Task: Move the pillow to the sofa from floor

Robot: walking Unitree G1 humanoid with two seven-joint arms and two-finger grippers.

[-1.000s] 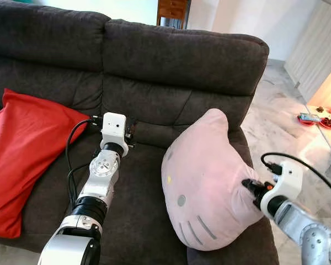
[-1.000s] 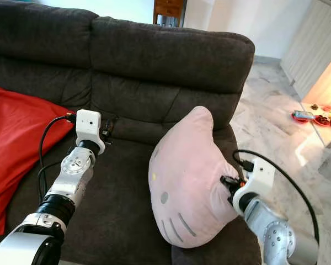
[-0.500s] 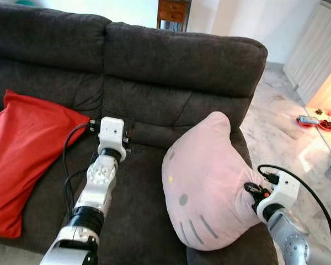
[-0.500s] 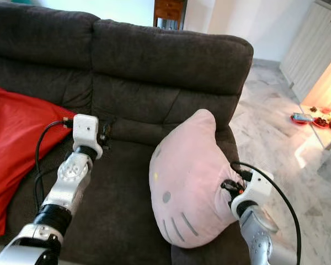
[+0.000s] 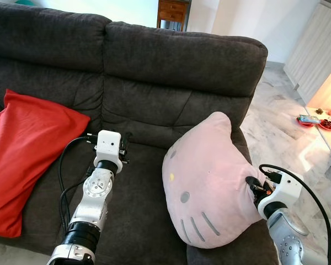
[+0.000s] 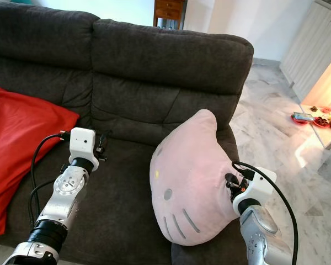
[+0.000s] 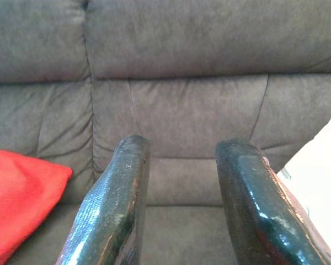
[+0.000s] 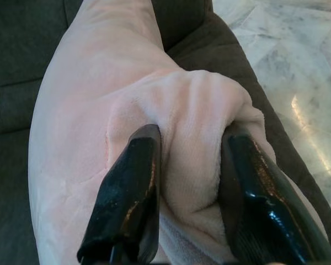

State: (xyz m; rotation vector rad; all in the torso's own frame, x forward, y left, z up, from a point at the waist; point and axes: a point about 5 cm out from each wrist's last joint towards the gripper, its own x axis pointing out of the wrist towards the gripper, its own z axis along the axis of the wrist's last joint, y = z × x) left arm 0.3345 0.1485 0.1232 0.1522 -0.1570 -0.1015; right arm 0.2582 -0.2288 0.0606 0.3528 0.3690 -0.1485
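Note:
A pink cat-face pillow (image 5: 209, 182) stands tilted on the right seat of the dark grey sofa (image 5: 176, 61), leaning toward the armrest. My right gripper (image 5: 255, 186) is at the pillow's right edge. In the right wrist view it (image 8: 190, 182) is shut on a bunched fold of the pink plush (image 8: 190, 127). My left gripper (image 7: 182, 149) is open with nothing between its fingers and points at the sofa back. It hovers over the middle seat (image 5: 123, 146), well to the left of the pillow.
A red cushion (image 5: 27, 154) lies on the left seat. White marble floor (image 5: 276, 110) runs past the sofa's right armrest. A low table with red dishes (image 5: 320, 117) stands at the far right, and a wooden cabinet (image 5: 172, 11) behind the sofa.
My left arm has drawn back from the sofa back, toward me and lower. The right gripper keeps its hold, and the pillow has settled slightly.

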